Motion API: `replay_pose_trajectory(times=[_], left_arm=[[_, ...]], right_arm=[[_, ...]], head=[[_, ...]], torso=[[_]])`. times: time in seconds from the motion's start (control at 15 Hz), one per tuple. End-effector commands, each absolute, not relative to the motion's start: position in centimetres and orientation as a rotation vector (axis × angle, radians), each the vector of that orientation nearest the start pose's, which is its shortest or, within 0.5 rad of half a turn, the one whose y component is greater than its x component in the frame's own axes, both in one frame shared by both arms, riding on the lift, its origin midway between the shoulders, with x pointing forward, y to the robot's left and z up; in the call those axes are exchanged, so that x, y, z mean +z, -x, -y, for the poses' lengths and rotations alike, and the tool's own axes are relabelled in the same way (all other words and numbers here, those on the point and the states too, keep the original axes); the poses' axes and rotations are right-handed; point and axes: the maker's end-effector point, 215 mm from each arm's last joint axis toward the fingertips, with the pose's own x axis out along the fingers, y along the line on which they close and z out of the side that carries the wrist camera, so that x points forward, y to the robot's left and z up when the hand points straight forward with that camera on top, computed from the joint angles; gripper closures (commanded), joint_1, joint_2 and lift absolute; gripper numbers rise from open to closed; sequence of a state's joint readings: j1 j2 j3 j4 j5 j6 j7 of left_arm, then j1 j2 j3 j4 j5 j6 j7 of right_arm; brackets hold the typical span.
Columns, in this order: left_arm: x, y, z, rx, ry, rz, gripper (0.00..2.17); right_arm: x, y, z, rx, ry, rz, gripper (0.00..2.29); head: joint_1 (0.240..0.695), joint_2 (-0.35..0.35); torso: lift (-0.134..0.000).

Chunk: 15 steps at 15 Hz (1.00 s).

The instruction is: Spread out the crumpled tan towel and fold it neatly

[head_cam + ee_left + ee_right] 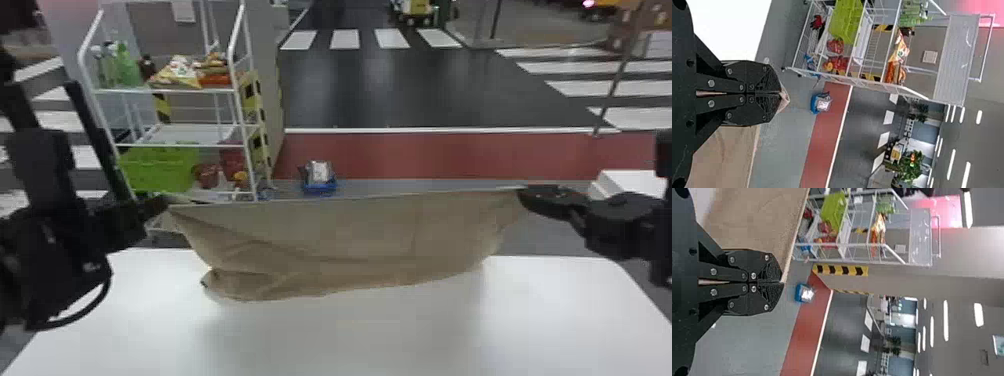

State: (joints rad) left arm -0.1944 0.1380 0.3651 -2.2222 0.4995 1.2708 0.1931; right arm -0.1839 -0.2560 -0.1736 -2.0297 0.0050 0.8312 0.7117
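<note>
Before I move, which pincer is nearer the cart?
Left. The left pincer holds the towel in front of the cart; the right pincer holds it well right of the cart.

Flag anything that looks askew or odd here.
The tan towel, pulled taut along its top edge between the left gripper and the right gripper, looks bunched and creased at its lower left, unlike the flatter middle.

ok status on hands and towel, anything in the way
Left hand and right hand shut on upper corners. Tan towel hanging between, creased. Possible snag: bunched lower left edge.
</note>
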Motion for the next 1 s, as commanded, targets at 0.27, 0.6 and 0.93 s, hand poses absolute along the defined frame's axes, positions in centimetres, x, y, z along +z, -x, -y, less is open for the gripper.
replay_pose_trajectory(times=[0.27,0.6,0.93], left_arm=[[-19.1,-53.2,-38.2,0.166,0.234,-0.298,1.79],[-16.8,-57.4,-37.1,0.134,0.251,-0.270,1.79],[-16.5,-63.3,-36.9,0.101,0.303,-0.296,1.79]], right_arm=[[-21.1,-55.6,27.5,0.464,0.110,-0.201,1.29],[-17.3,-60.3,28.5,0.368,0.114,-0.118,1.29],[-14.1,-63.9,30.3,0.326,0.064,-0.064,1.29]], head=[[0.590,0.115],[0.506,0.092],[0.441,0.071]], torso=[[-0.122],[-0.122],[-0.122]])
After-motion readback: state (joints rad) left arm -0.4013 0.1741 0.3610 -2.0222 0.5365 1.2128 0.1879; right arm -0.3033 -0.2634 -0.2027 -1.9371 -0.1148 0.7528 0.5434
